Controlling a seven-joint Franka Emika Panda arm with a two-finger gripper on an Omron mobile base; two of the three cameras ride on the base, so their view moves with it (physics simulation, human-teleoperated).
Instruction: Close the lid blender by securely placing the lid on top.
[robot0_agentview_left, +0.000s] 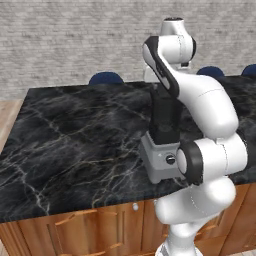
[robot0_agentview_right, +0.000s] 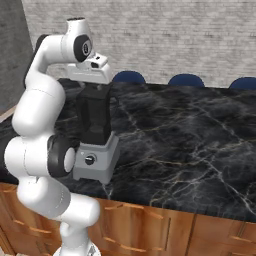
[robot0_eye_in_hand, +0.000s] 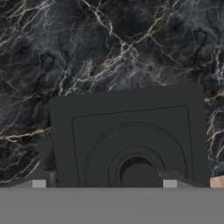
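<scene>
The blender (robot0_agentview_left: 161, 161) stands near the front edge of the black marble counter (robot0_agentview_left: 75, 135), a light grey base with a black knob under a tall dark jar (robot0_agentview_right: 94, 122). The black square lid (robot0_eye_in_hand: 131, 135) lies flat across the jar's rim (robot0_agentview_right: 95, 93), with raised rings and a round centre showing in the hand view. My gripper (robot0_agentview_right: 93, 85) hangs straight down just above the lid. It is open, its fingertips (robot0_eye_in_hand: 38, 183) spread wide near the lid's two sides, holding nothing. In the left base view my arm covers the top of the jar.
Several blue chair backs (robot0_agentview_right: 186, 80) line the counter's far side in front of a grey brick wall. Wooden cabinets (robot0_agentview_right: 165, 230) run below the counter's front edge. Bare marble stretches to the left (robot0_agentview_left: 65, 130) and right (robot0_agentview_right: 190, 135) of the blender.
</scene>
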